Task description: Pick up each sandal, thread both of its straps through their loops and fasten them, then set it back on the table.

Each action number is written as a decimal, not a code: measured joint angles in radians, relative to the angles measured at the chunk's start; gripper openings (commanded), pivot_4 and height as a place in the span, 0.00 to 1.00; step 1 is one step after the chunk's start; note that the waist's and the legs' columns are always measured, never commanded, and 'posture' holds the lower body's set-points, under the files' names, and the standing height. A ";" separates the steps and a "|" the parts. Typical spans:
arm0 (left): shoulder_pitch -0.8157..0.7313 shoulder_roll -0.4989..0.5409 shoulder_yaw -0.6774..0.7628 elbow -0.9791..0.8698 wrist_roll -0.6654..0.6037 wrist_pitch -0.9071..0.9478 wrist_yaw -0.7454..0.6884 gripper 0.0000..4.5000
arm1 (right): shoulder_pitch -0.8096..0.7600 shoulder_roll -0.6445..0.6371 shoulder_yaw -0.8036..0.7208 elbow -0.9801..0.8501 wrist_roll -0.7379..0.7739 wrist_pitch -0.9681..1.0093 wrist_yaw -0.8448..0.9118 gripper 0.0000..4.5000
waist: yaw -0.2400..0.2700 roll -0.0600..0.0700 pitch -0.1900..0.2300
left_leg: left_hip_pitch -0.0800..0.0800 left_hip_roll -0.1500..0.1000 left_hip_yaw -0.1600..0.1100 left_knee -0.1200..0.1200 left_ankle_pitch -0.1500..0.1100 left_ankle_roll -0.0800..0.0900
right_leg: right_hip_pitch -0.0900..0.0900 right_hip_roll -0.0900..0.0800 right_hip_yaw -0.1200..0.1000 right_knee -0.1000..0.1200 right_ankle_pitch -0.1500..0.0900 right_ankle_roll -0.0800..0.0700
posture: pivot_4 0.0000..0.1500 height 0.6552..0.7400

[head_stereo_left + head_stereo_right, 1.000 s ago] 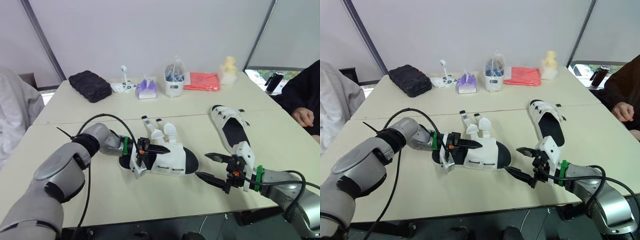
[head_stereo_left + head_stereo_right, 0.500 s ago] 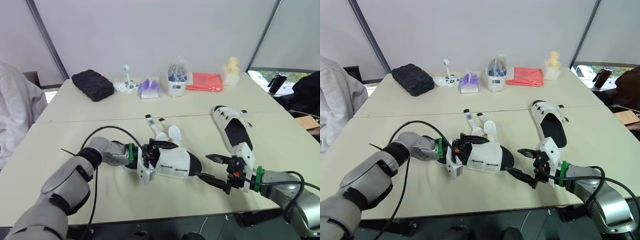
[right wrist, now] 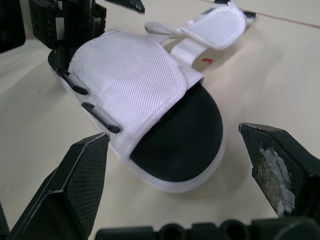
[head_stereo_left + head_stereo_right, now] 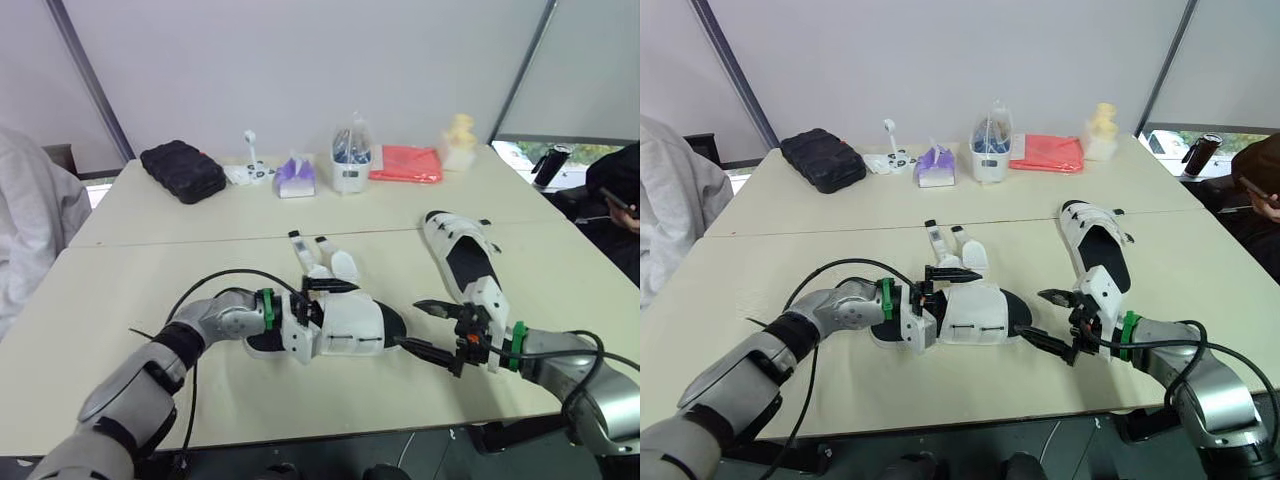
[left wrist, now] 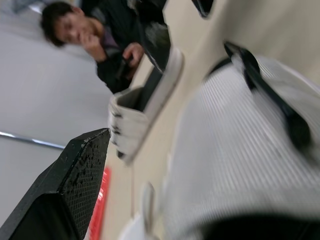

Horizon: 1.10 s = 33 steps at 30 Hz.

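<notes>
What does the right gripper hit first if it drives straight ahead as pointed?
Most likely the toe of the near sandal. The right gripper is open and aimed straight at it, with nothing in between as far as the wrist view shows.

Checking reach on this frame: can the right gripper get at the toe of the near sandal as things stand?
Probably yes. The right gripper is open, and the toe of the near sandal lies between its fingers in the right wrist view, with nothing in the way.

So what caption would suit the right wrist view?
Open black fingers frame a white sandal, straps unfastened, on the table.
</notes>
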 measured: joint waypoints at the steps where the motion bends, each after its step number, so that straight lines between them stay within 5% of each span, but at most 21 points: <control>1: 0.015 0.027 0.019 -0.010 -0.030 0.017 -0.032 1.00 | -0.019 -0.002 0.010 0.022 -0.007 -0.011 0.011 0.88 | -0.004 0.000 0.000 | 0.000 0.000 0.000 0.000 0.000 0.000 | 0.000 0.000 0.000 0.000 0.000 0.000 | 1.00 1.00; 9: 0.222 0.115 0.316 -0.103 -0.403 0.416 -0.218 1.00 | -0.096 0.013 0.050 0.195 -0.064 -0.102 0.056 0.01 | -0.019 0.001 -0.001 | 0.000 0.000 -0.001 -0.001 0.000 0.000 | -0.001 0.000 0.000 0.001 0.000 0.000 | 1.00 1.00; 17: 0.310 -0.050 0.605 -0.443 -0.742 1.081 -0.136 1.00 | -0.146 0.050 0.121 0.270 -0.094 -0.138 0.108 0.01 | -0.020 0.002 -0.001 | 0.000 0.000 -0.001 0.001 0.002 -0.003 | 0.000 0.000 0.000 0.001 0.000 0.000 | 1.00 1.00; 24: 0.369 -0.137 0.668 -0.618 -0.855 1.396 -0.108 1.00 | -0.191 0.065 0.144 0.275 -0.097 -0.138 0.141 0.01 | -0.020 0.002 -0.001 | 0.000 0.001 -0.001 0.000 0.003 -0.005 | 0.000 0.000 0.000 0.001 0.000 0.000 | 1.00 1.00; 33: 0.362 -0.101 0.689 -0.656 -0.972 1.768 -0.223 1.00 | -0.198 0.084 0.227 0.326 -0.163 -0.186 0.190 0.01 | -0.020 0.002 -0.001 | 0.000 0.001 -0.001 0.000 0.003 -0.005 | 0.000 0.000 0.000 0.001 0.000 -0.001 | 1.00 1.00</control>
